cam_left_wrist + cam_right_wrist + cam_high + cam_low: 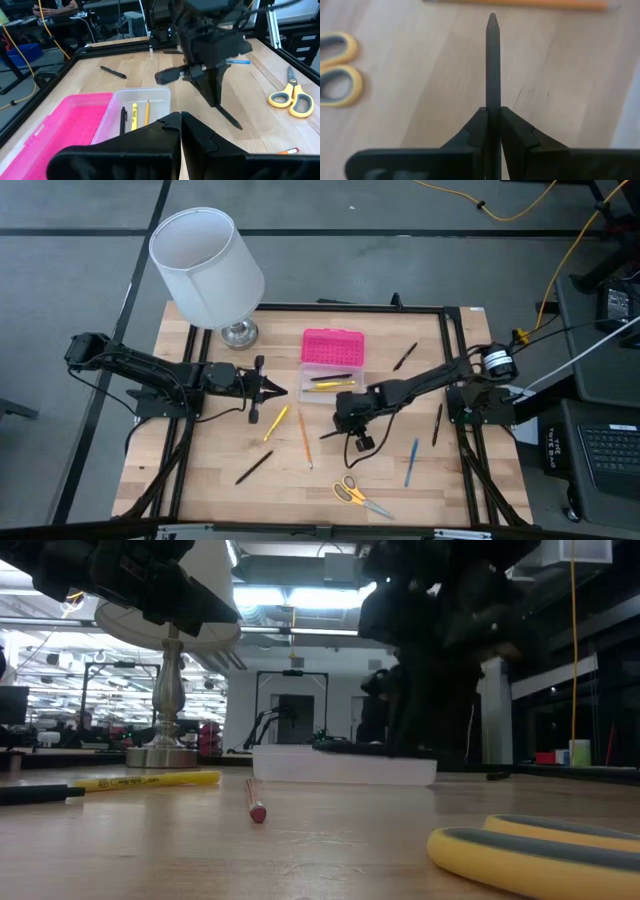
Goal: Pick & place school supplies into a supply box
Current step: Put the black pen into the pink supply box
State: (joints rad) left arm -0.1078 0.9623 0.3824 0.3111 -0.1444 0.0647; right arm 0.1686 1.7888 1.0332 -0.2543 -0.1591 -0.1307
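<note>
Right gripper (492, 116) clamped on a black pen (493, 65), tip pointing down at the wood, low over the table (200, 470) just near of the supply box (331, 375). Left gripper (181, 120) pinched shut with nothing in it, hovering left of the box.

Inside the clear tray: three pieces, one black, one yellow, one orange pencil; pink lid (333, 345) folded open on the far side.

Loose on the wood: yellow marker (276, 423), orange pencil (304, 437), blue pen (411, 462), three more black pens, one pair of yellow-handled scissors (358, 495) at the near edge.

White-shaded lamp (208, 268) at the far left corner, well clear of both arms.
</note>
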